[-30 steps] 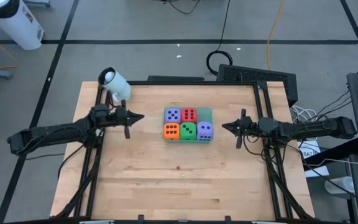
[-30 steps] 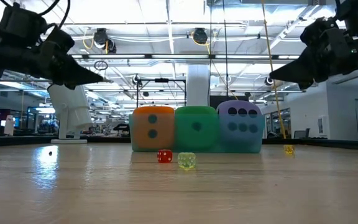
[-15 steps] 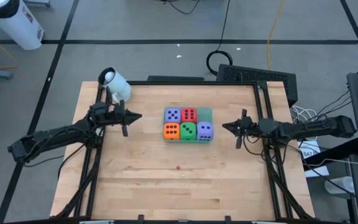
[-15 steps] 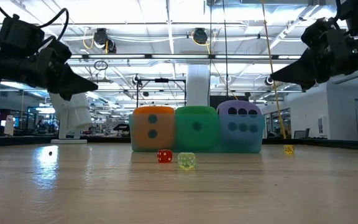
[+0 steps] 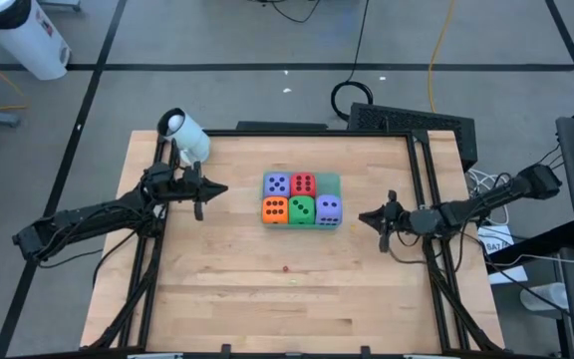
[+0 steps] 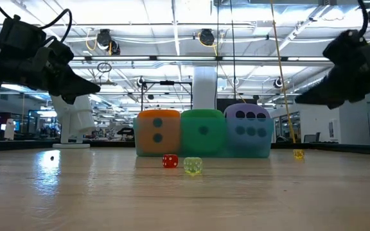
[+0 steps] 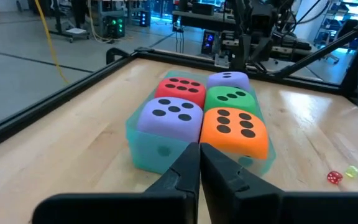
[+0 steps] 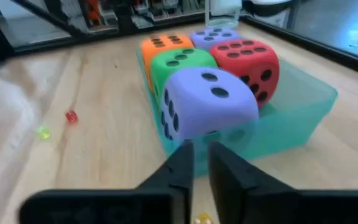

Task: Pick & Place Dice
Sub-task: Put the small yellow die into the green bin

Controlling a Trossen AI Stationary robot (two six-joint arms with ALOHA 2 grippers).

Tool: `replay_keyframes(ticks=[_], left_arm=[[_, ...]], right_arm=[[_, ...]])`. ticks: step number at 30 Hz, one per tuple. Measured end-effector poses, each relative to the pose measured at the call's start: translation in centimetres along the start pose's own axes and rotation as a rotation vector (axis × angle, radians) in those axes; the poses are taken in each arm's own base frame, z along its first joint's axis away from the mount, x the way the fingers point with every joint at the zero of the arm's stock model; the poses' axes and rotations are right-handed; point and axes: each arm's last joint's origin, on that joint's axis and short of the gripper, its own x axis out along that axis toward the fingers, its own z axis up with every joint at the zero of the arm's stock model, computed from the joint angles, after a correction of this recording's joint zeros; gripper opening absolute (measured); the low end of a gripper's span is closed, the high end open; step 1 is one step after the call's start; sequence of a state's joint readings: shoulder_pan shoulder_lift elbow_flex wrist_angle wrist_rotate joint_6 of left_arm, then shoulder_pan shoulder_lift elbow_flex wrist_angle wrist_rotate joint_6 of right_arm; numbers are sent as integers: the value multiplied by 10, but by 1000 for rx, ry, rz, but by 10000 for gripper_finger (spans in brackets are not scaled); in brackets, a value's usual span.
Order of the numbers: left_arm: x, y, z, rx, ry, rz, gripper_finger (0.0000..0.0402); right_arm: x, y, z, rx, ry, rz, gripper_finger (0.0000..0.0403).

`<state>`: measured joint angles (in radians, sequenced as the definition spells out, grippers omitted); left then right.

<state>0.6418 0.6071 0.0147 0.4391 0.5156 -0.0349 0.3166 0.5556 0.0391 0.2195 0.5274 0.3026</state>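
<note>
— Teal tray (image 5: 333, 182), mid-table: where are the dice (image 5: 301, 198)?
— All five inside, between both arms. Left gripper (image 5: 199, 189) pressed together, right gripper (image 5: 383, 217) nearly shut; the right one clearly nearer.

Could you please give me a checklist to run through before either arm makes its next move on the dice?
1. All five dice in view, sitting in the green tray: ok.
2. Left gripper clear of the tray, holding nothing: ok.
3. Left gripper's jaws open for a grasp: not ok, they are shut.
4. Right gripper clear of the tray, on its lavender die side: ok.
5. Tiny loose dice away from both grippers: not ok, a yellow one is near the right gripper.
</note>
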Motion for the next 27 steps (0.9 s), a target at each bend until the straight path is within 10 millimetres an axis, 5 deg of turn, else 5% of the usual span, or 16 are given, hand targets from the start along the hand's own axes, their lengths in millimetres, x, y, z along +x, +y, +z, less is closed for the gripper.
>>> replay_keyframes(ticks=[13,27], left_arm=[[0,1,4,19,-36,26,15],[0,1,6,24,-54,25,15]], right_arm=[[5,-2,-20,256,176,-56,239],[22,2,-38,-51,298,-81,282]])
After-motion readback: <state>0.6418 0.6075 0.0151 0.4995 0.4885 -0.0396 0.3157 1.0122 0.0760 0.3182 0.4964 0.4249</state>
